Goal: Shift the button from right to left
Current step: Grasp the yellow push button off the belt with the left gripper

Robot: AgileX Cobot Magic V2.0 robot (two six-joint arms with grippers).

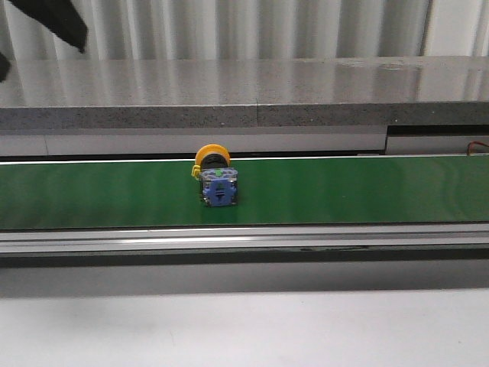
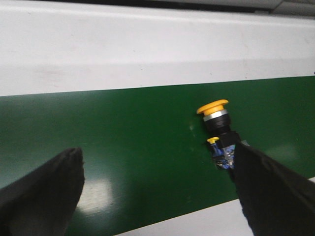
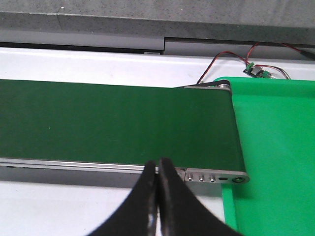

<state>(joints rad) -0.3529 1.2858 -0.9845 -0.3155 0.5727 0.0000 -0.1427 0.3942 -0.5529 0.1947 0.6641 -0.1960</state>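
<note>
We see the button (image 1: 216, 180) lying mid-belt (image 1: 344, 191); our left gripper (image 2: 157, 196) gapes wide over it, our right gripper (image 3: 158, 172) is pinched closed, empty.

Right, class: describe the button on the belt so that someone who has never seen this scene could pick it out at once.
Find the long green belt running across the front view, below the grey ledge. Near its middle lies the button, the only thing on the belt. Its round yellow-orange cap, black collar and blue-grey block with a green dot set it apart from the plain green around it.
</note>
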